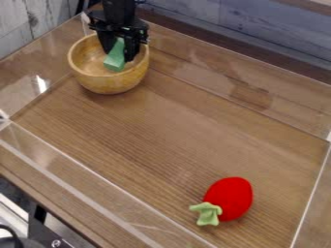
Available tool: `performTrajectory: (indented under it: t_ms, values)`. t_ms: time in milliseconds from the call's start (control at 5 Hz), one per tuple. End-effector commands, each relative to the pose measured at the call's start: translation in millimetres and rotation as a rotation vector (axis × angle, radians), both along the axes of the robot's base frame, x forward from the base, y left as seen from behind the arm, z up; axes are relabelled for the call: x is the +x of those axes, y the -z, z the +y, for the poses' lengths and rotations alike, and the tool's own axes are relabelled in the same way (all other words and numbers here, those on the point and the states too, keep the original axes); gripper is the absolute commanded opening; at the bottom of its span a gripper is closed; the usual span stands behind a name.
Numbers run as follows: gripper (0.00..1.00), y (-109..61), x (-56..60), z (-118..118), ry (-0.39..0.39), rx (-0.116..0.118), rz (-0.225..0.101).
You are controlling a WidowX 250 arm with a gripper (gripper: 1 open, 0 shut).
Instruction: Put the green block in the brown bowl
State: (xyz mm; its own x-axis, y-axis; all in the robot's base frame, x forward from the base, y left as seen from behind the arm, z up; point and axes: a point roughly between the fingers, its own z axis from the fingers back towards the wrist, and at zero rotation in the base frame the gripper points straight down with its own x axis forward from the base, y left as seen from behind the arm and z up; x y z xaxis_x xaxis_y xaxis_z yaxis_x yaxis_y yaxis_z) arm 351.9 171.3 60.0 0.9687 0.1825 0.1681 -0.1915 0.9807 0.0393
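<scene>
You are working on a wood-grain table (181,145) walled by a clear tray, with grey planks behind it. Nearest you, at the lower right, lies the red toy (227,199) with its green leaves, well apart from the job; leave it be. Farther back at the upper left sits the bowl (108,68), and the gripper (119,44) hangs straight down over it, jaws clamped on the upper end of the block (116,54). The block stands tilted, its lower end down inside the rim; whether it touches the bowl's floor cannot be told from here. The step in hand looks like the release. Part the jaws without sliding sideways so the block tips inward, then lift straight up, clear of the rim, so nothing nudges the bowl.
</scene>
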Motion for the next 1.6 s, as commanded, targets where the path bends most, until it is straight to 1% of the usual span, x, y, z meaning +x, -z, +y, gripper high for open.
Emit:
performTrajectory:
  t_ms: [0,200,600,1000,1400]
  values:
    - [1.00,-20.1,6.3,6,-0.014,0.022,-0.048]
    - [1.00,-34.2,5.8,2,-0.019,0.012,-0.065]
    - [1.00,-51.4,5.8,-6,-0.031,-0.004,-0.085]
    - [1.00,-79.1,4.1,-16,-0.029,-0.025,-0.117]
    - [1.00,-62.3,8.5,-13,-0.032,-0.015,-0.088]
